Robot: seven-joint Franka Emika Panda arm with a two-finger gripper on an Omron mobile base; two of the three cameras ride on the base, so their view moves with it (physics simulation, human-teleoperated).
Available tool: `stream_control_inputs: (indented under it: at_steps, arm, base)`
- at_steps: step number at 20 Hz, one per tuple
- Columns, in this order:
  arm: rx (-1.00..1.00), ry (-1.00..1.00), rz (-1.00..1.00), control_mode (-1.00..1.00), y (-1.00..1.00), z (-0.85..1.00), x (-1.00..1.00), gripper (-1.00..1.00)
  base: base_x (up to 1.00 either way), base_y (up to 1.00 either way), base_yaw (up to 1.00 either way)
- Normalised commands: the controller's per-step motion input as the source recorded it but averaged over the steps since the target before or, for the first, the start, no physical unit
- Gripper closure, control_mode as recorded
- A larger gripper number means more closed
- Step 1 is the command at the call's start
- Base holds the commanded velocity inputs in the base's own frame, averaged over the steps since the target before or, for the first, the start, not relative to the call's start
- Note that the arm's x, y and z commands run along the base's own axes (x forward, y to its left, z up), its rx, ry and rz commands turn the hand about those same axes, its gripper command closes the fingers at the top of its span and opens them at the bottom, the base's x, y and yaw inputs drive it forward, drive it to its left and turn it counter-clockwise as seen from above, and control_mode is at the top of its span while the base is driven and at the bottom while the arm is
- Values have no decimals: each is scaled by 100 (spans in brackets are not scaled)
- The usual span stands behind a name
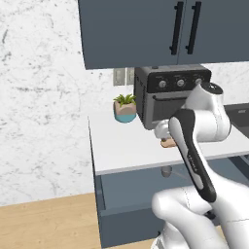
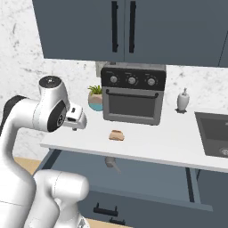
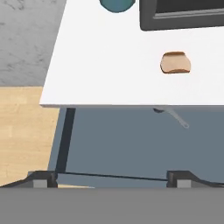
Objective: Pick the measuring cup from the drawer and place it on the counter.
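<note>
— Grey measuring cup (image 2: pixel 110 162), where was it?
— Inside the pulled-out drawer (image 2: pixel 147 180), at the back, partly tucked under the counter (image 2: pixel 173 142) edge, handle pointing outward.
— And the gripper (image 3: pixel 111 178)?
— Spread wide above the drawer, holding nothing.

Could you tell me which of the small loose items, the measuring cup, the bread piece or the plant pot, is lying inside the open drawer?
The measuring cup, dark grey with a thin handle, lies in the drawer; the bread piece and plant pot sit on the counter.
</note>
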Motion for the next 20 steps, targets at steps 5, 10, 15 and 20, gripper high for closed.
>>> stream_control_inputs:
  at_steps: [5, 10, 15, 20]
  arm:
    - [0, 0, 0, -100, 2, 0, -8, -100]
    - [0, 2, 1, 100, 27, -2, -27, -100]
    - [0, 0, 0, 100, 0, 0, 0, -100]
    - [0, 0, 0, 100, 0, 0, 0, -100]
  base:
    - [0, 0, 0]
    - [-10, 18, 0]
    - [-27, 100, -3]
    - [-13, 84, -57]
